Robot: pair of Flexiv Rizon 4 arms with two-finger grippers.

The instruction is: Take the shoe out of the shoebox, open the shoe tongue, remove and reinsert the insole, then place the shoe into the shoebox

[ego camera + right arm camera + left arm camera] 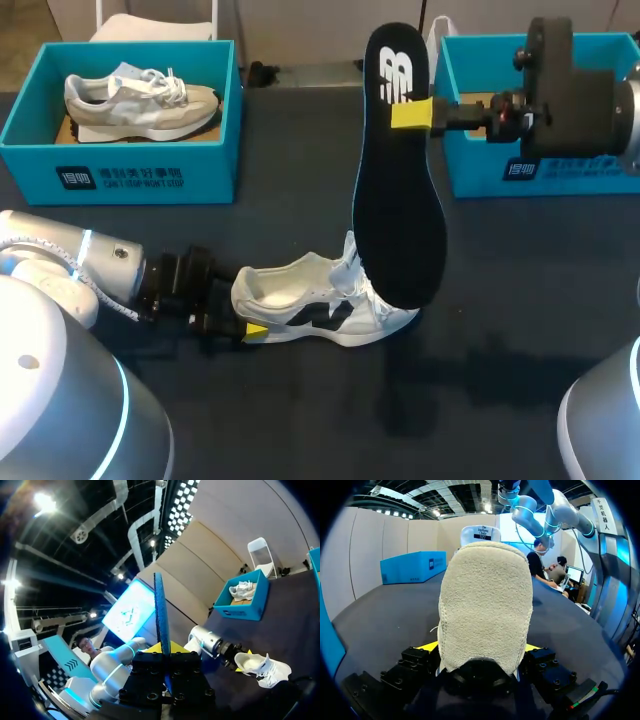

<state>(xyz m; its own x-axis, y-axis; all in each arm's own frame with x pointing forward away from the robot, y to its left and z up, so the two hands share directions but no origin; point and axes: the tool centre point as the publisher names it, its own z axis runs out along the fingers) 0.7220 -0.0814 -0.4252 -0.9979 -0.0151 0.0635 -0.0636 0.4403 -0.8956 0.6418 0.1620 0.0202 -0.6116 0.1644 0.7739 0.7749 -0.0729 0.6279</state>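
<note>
A white and grey shoe (pixel 320 305) lies on its sole on the dark table, toe to the right. My left gripper (pixel 246 312) grips its heel from both sides. In the left wrist view the beige heel (pixel 485 605) fills the space between the yellow tips of the gripper (pixel 481 648). My right gripper (pixel 412 113) is shut on the upper end of a black insole (pixel 400 200), which hangs down with its lower end over the shoe's tongue. The right wrist view shows the insole (pixel 161 610) edge-on in the gripper (pixel 164 647), and the shoe (pixel 262 667) below.
A blue shoebox (pixel 130 170) at the back left holds a second shoe (pixel 140 100). Another blue shoebox (pixel 480 180) stands at the back right, behind my right arm. Bare dark table lies in front of the shoe and to its right.
</note>
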